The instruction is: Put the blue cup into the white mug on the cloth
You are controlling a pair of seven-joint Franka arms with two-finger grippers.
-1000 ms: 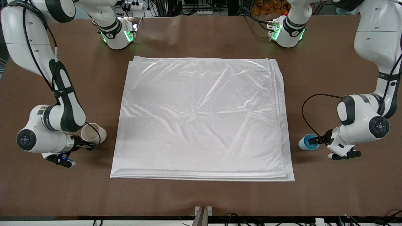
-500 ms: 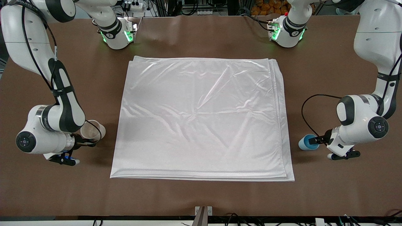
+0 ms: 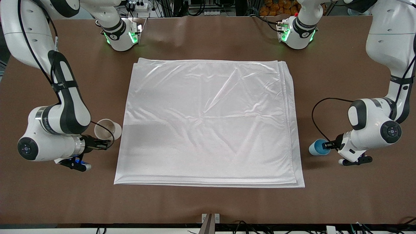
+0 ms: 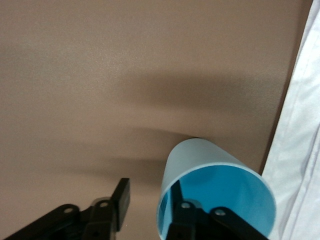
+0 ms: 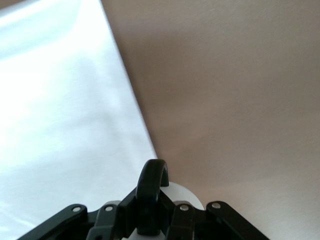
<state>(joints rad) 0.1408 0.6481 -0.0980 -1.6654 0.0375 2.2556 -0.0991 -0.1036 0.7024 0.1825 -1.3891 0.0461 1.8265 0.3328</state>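
The white cloth lies flat in the middle of the table. My right gripper is shut on the white mug and holds it upright, over the table just beside the cloth's edge at the right arm's end. The cloth also shows in the right wrist view. The blue cup stands on the table off the cloth at the left arm's end. My left gripper is open at its rim. In the left wrist view one finger is inside the blue cup and the other stands outside, apart from the wall.
The brown table surrounds the cloth on all sides. The two arm bases with green lights stand along the table edge farthest from the front camera. A black cable loops beside the left arm's wrist.
My right gripper has carried the white mug toward the cloth, up to its edge. The left gripper and the blue cup have hardly moved.
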